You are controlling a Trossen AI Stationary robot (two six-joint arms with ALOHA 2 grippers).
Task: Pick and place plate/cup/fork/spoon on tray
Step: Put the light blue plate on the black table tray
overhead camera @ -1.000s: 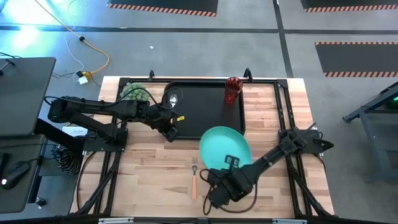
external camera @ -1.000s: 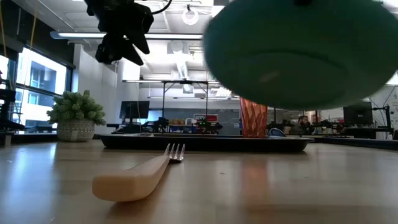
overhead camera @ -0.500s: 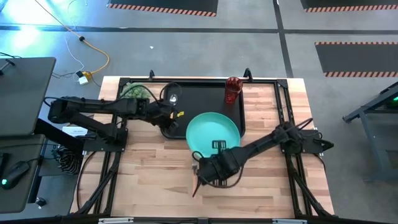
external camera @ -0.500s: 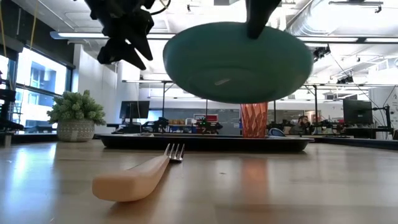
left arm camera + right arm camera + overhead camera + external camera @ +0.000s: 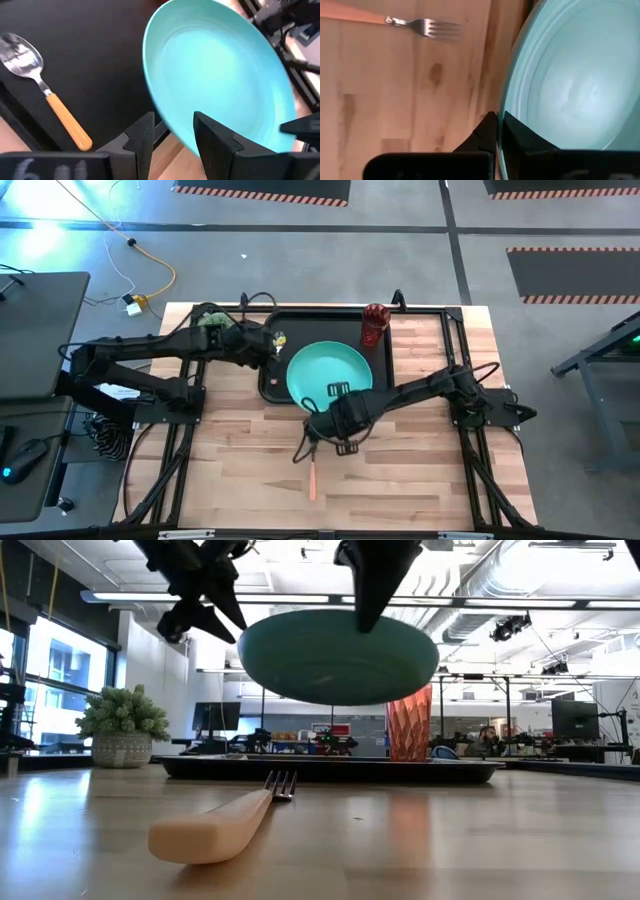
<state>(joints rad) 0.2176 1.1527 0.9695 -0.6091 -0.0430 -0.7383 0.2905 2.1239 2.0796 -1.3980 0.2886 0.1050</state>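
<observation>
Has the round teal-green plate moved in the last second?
Yes. In the high view the round teal-green plate, held by the right hand, has travelled from the bare wood toward the red cup, and now hangs over the black tray.

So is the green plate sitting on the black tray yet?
Apart. In the low view the plate hangs in the air, pinched by the right end effector, with the room showing between it and the tray.
</observation>
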